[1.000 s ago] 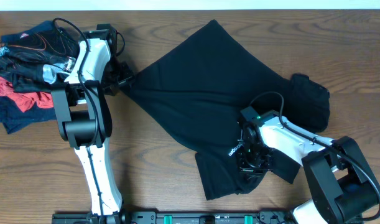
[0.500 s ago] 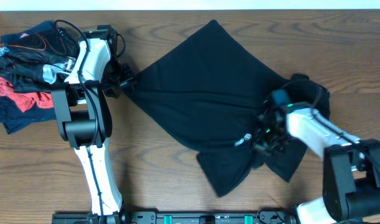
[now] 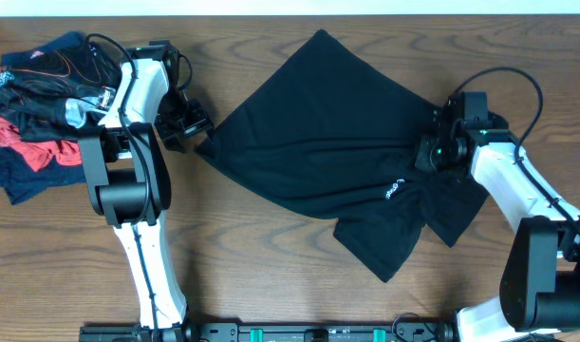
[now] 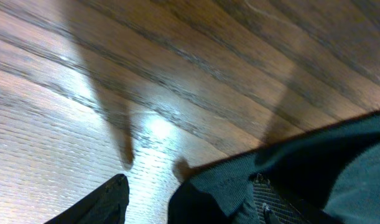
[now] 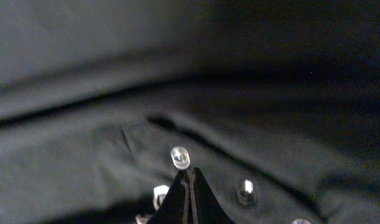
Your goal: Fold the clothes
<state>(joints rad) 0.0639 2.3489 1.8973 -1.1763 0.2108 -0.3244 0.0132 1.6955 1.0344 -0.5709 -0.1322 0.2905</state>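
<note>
A large black T-shirt (image 3: pixel 318 133) lies spread on the wooden table, with a small white logo (image 3: pixel 392 188) near its lower right. My left gripper (image 3: pixel 192 123) is at the shirt's left corner. In the left wrist view its jaws (image 4: pixel 190 180) are apart, with the shirt's edge (image 4: pixel 314 155) lying against the right finger. My right gripper (image 3: pixel 432 152) is on the shirt's right side. In the right wrist view its jaws (image 5: pixel 188 171) are pressed together over black fabric (image 5: pixel 115 74) and seem to pinch it.
A pile of other clothes (image 3: pixel 33 104), black, red and navy, sits at the table's far left beside the left arm's forearm. Bare wood (image 3: pixel 271 275) lies in front of the shirt. The table's back edge (image 3: pixel 290 13) runs along the top.
My right gripper has moved up and to the right, dragging the shirt's lower part with it. My left gripper's jaws are still open at the shirt's left corner.
</note>
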